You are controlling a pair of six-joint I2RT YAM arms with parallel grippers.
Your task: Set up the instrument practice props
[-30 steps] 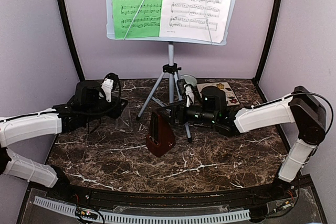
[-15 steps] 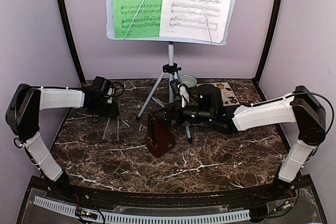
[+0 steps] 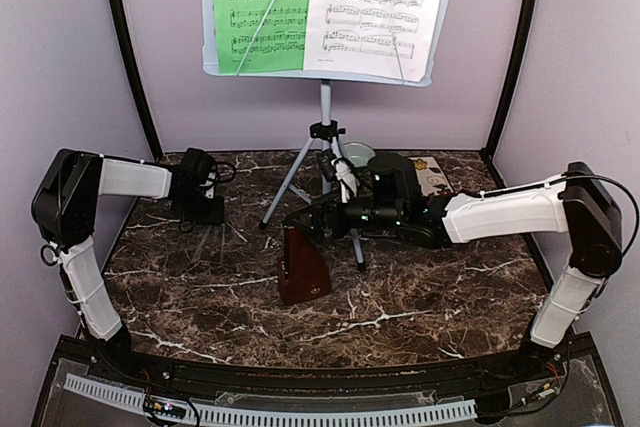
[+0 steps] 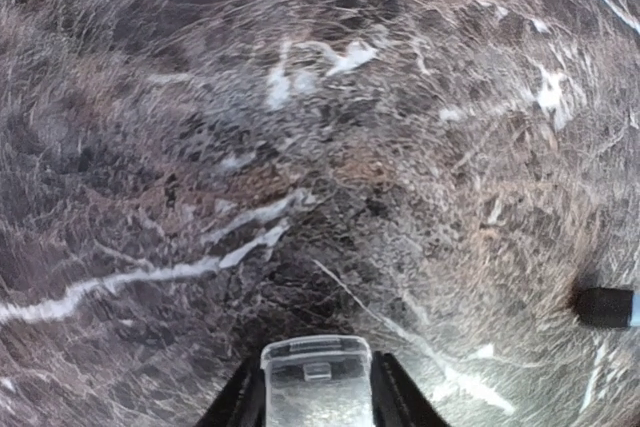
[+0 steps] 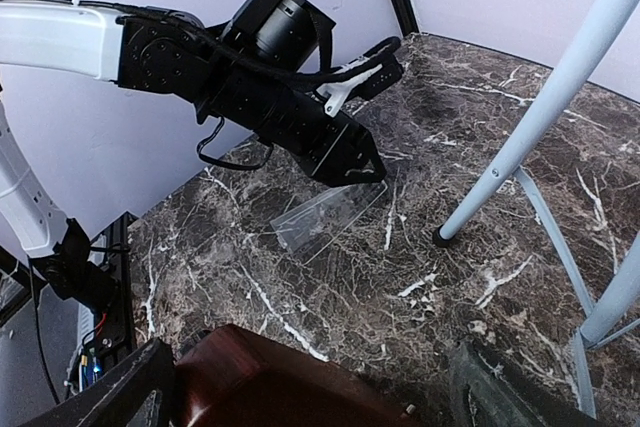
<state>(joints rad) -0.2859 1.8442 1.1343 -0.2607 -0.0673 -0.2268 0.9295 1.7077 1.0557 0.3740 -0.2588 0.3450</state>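
The table (image 3: 400, 297) under me looks like polished dark brown marble veined in white, and the metronome (image 3: 302, 269) has a glossy red-brown, wood-like body. The clear cover (image 5: 330, 215) held in my matt black left gripper (image 5: 350, 175) is smooth see-through plastic. The tripod legs (image 5: 540, 117) look like smooth, pale painted metal with a black rubbery foot, and the green and white music sheets (image 3: 262, 7) are matt paper.

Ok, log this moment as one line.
left fingers: holding clear cover on table | right fingers: open astride metronome | metronome: upright, uncovered
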